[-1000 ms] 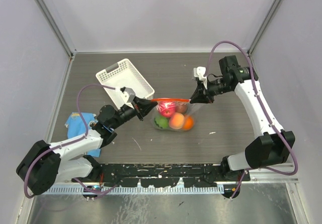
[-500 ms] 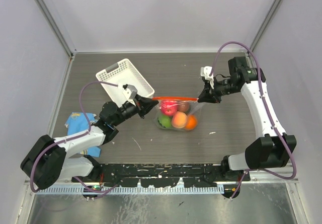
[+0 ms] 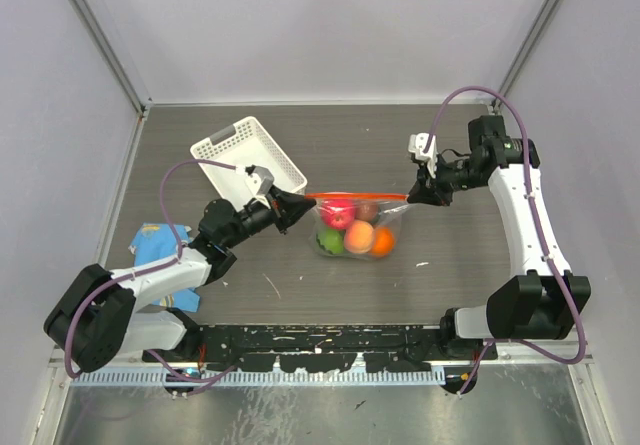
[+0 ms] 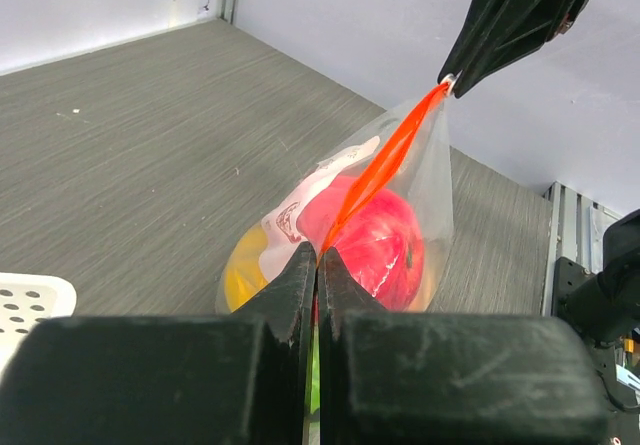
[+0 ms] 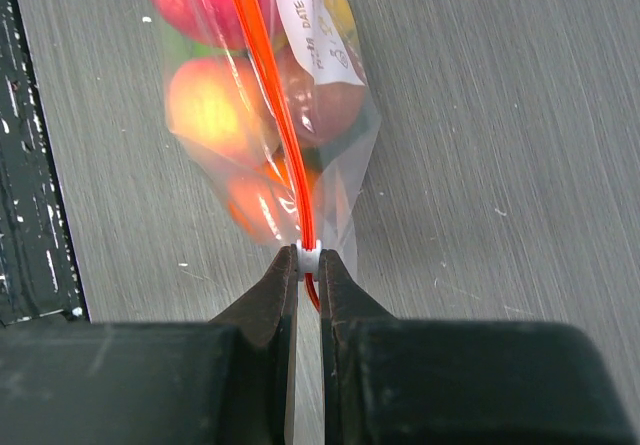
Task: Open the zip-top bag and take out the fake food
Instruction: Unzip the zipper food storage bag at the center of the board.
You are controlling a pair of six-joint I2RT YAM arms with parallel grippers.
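Note:
The clear zip-top bag (image 3: 355, 227) hangs stretched between my two grippers above the table, its red-orange zip strip (image 3: 358, 196) taut along the top. Inside sits the fake food (image 3: 358, 235): red, orange, peach, green and yellow fruits. My left gripper (image 3: 307, 203) is shut on the bag's left corner; in the left wrist view (image 4: 318, 258) the strip runs out from between its tips. My right gripper (image 3: 411, 196) is shut on the small white slider (image 5: 309, 258) at the strip's right end, also seen in the right wrist view (image 5: 309, 265).
A white perforated basket (image 3: 248, 160) stands at the back left, tilted. A blue printed cloth (image 3: 160, 246) lies at the left beside my left arm. The black base rail (image 3: 320, 350) runs along the near edge. Grey walls close the sides and back.
My right gripper has pulled the slider to the right along the zip strip, and the strip between the grippers has grown longer. My left gripper holds its corner almost still.

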